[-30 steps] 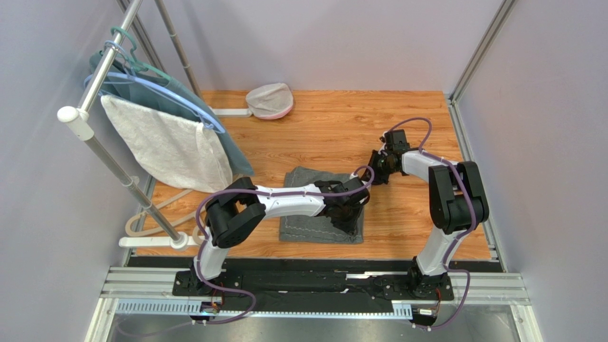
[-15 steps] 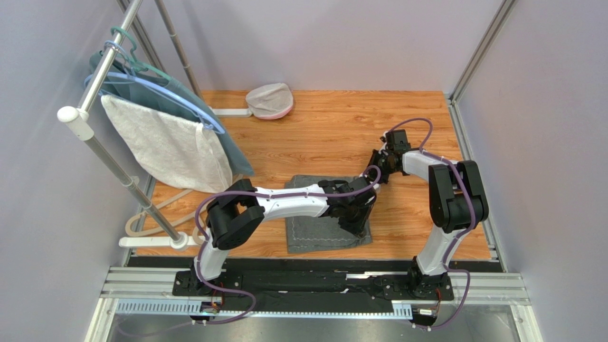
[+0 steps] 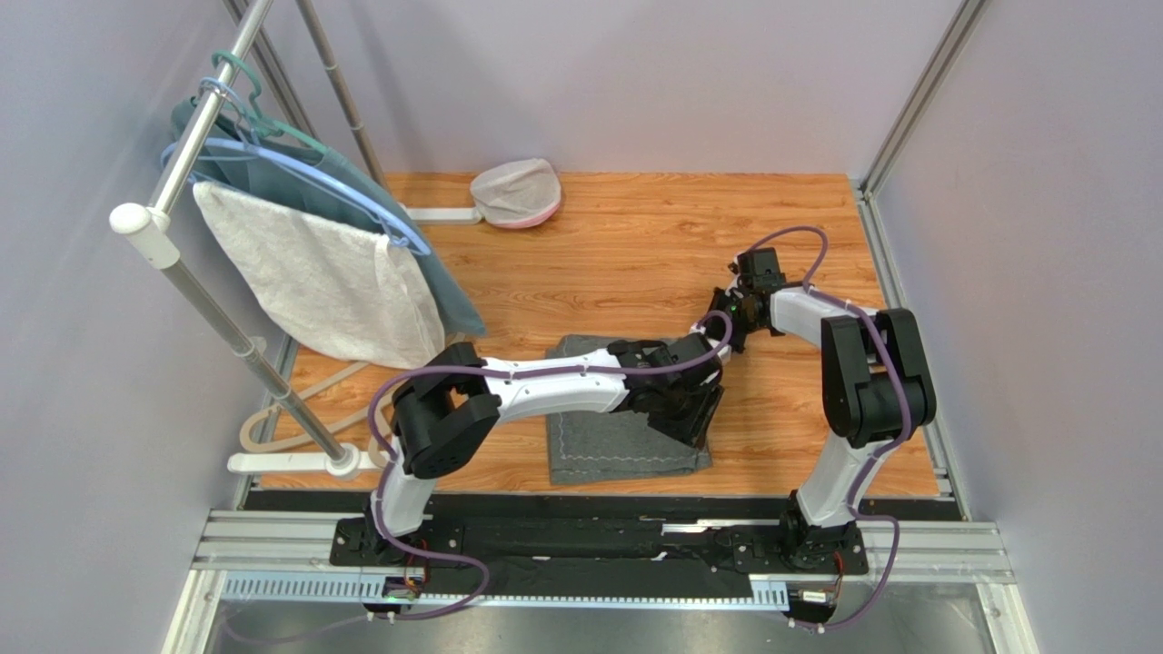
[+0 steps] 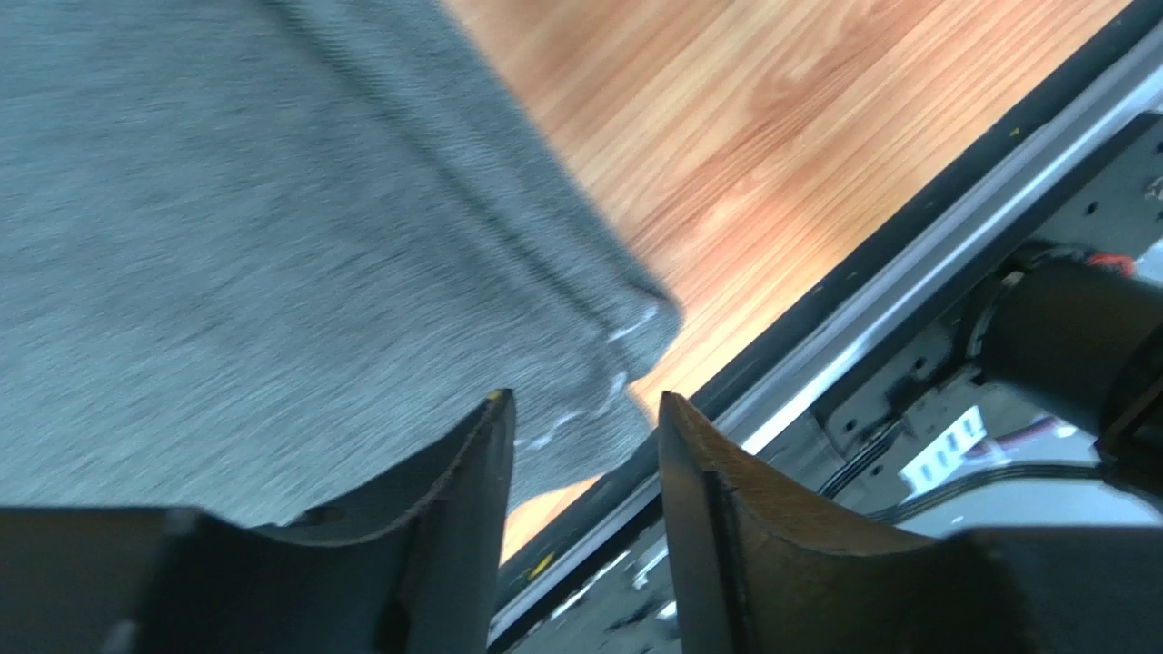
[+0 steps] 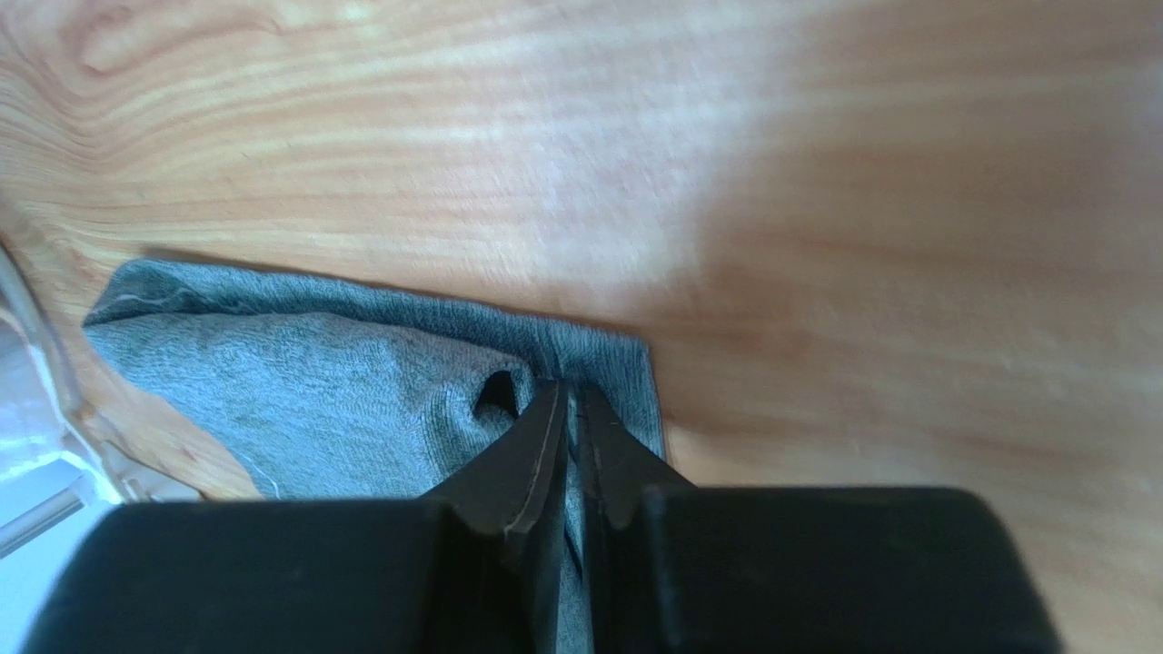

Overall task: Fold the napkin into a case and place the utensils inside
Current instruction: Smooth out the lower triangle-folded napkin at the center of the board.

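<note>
Grey napkin [image 5: 314, 395] edge pinched in right tool [image 5: 571, 391].

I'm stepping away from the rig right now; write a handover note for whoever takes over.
Left hand: open, empty, over the napkin's near right corner.
Right hand: shut on the napkin's far right corner.
Napkin lies on the table.
Done: folding begun at most; no case yet.
Left: finish the case, put utensils in; none are in view.

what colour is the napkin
The napkin is dark grey with pale stitching near the edge; best in left wrist view.
</note>
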Action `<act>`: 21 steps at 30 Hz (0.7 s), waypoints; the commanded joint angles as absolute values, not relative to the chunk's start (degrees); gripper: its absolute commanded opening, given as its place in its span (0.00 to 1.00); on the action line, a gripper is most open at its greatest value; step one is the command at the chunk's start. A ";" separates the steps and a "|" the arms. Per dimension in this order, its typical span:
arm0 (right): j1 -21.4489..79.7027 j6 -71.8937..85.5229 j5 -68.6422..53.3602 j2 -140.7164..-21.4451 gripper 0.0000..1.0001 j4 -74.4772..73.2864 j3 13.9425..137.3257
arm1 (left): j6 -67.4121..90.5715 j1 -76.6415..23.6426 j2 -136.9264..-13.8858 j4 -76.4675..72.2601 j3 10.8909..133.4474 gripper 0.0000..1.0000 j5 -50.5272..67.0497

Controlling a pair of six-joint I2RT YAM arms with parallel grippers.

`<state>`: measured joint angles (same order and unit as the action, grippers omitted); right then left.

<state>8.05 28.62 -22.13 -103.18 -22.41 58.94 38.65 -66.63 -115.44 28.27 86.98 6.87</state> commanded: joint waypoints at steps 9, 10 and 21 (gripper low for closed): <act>7.21 26.54 -16.78 -95.00 0.15 -28.39 58.45 | 30.51 -50.28 -114.85 33.56 101.81 0.49 1.33; 7.12 26.80 -17.48 -95.27 0.12 -27.95 58.53 | 29.80 -50.10 -116.96 36.71 104.82 0.44 0.62; 5.98 26.81 -20.65 -98.35 0.00 -25.23 58.89 | 23.82 -51.59 -129.11 32.54 114.26 0.41 0.81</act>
